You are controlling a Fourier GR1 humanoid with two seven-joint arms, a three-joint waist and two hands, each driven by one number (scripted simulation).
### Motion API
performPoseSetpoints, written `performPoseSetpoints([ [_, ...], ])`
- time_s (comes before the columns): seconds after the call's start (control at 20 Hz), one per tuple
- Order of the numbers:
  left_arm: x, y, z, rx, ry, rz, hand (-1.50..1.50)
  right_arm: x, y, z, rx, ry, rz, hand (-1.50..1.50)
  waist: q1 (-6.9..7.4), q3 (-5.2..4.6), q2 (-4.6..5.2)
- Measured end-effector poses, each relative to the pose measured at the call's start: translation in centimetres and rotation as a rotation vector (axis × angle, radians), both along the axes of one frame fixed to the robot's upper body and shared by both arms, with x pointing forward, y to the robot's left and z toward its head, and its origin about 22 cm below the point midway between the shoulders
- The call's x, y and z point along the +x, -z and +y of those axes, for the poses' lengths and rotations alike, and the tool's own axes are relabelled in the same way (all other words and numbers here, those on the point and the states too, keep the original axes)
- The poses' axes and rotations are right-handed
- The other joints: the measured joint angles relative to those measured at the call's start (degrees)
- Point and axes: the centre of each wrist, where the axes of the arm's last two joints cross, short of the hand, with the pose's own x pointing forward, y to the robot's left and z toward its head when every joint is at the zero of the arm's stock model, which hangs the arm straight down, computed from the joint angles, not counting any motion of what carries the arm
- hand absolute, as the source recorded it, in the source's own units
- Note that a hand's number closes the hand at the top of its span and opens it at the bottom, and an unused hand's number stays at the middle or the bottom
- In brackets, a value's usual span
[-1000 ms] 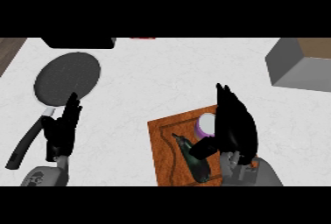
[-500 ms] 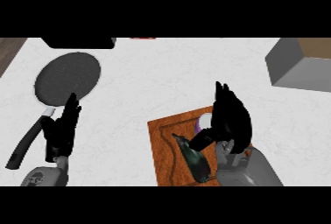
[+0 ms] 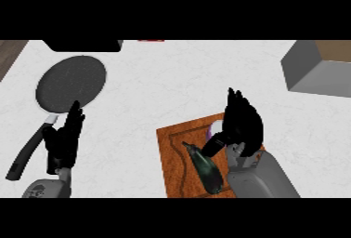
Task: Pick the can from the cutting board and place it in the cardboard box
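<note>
The can (image 3: 213, 129), purple and white, stands on the brown cutting board (image 3: 177, 153) and only a sliver of it shows. My right hand (image 3: 241, 124) lies over its right side, fingers stretched toward the far edge and thumb (image 3: 214, 147) at the can's near left. The fingers look straight, not curled round it. The cardboard box (image 3: 319, 68) sits at the far right, well apart from the board. My left hand (image 3: 65, 139) rests open at the lower left, fingers up.
A dark green eggplant-like thing (image 3: 206, 170) lies on the board just near of the can, beside my right wrist. A black frying pan (image 3: 71, 86) with a long handle (image 3: 27, 153) sits at the left, by my left hand. A dark appliance (image 3: 82, 44) stands at the far edge.
My right hand has slid over the can, which shows less than before, and the thumb has come in under it. The left hand, pan and box have not moved.
</note>
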Motion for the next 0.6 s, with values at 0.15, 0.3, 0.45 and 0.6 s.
performPoseSetpoints([
  [0.15,0.2,-0.3,0.0,0.002,-0.005,-0.004,0.0,0.6,0.1,-0.2,0.0,0.008,0.013,-1.5,-0.04,0.02,0.01],
  [0.3,0.1,0.2,-0.7,0.0,-0.005,-0.001,0.0,0.7,0.5,0.0,-0.007,0.006,0.024,-1.5,-0.12,0.02,0.02],
  [0.45,0.4,-0.5,-0.4,0.0,-0.005,-0.002,0.0,0.9,1.3,0.4,-0.019,0.006,0.043,-1.5,0.07,0.03,0.03],
  [0.6,0.4,-0.5,-0.5,-0.003,-0.004,0.001,0.0,1.2,1.6,0.4,-0.015,0.007,0.053,-1.5,-0.02,0.04,0.03],
])
